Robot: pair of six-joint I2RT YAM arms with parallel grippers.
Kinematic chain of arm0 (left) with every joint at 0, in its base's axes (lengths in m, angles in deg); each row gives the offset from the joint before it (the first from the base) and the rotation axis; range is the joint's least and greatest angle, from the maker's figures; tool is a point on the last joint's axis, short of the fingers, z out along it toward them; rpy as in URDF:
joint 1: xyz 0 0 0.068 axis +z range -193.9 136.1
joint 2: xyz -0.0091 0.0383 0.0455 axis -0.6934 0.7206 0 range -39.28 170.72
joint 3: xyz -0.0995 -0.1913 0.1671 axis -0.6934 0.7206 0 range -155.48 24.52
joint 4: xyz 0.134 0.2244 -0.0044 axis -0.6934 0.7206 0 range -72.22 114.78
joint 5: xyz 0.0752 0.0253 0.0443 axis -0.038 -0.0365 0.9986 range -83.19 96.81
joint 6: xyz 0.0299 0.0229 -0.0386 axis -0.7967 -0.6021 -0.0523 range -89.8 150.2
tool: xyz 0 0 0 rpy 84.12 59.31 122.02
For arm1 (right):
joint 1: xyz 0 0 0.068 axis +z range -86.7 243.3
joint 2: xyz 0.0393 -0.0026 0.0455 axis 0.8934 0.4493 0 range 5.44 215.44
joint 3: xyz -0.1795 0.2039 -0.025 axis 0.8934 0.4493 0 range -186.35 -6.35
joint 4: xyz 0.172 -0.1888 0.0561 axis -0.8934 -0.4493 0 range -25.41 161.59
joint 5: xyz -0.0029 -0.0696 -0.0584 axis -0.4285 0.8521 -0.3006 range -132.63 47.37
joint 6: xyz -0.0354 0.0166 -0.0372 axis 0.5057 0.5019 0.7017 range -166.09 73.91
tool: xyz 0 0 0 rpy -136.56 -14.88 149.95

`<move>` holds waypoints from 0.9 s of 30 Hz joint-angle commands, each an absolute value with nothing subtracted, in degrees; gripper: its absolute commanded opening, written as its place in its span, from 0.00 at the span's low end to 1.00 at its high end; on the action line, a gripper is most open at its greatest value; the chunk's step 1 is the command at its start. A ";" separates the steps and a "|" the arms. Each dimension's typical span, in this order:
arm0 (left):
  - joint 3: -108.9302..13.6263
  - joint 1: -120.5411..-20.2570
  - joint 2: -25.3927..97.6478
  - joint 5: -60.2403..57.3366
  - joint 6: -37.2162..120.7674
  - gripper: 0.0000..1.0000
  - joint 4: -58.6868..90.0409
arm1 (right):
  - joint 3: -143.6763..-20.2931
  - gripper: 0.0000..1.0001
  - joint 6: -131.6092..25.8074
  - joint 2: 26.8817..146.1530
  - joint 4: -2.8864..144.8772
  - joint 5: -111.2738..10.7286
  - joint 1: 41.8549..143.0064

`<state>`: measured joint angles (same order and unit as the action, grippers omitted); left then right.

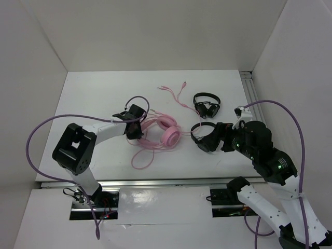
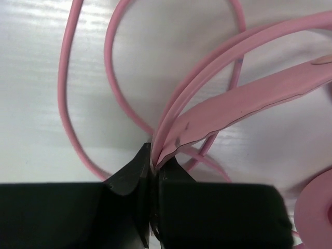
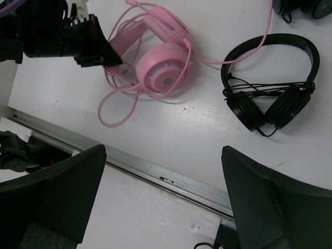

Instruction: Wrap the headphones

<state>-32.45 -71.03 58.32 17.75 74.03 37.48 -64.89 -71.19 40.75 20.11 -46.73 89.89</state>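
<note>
Left wrist view: left gripper (image 2: 154, 161) clamps the pink headband (image 2: 249, 101) of large pink over-ear padded headphones (image 1: 168, 135) lying mid white table (image 1: 98, 93). Right gripper (image 3: 163, 155) gapes wide, holding nothing.

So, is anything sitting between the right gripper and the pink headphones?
Nothing visible. Bare table lies between the open right gripper and the headphones. The nearer black headphones sit off to the side. The left gripper is shut on the pink headband.

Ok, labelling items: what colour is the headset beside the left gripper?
Pink headphones; best in right wrist view.
</note>
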 commanded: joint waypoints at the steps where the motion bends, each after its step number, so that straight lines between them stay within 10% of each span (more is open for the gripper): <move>1: -32.78 -71.76 54.16 19.28 75.11 0.00 45.35 | -65.68 0.99 -70.17 40.76 24.39 -46.76 89.58; 13: -58.43 -72.29 35.70 24.47 71.94 0.00 67.05 | -58.23 0.99 -67.90 37.79 45.37 -62.02 89.58; 27: -105.73 -71.15 43.16 27.47 66.67 0.00 93.37 | -45.55 0.99 -69.73 48.72 88.71 -79.36 89.58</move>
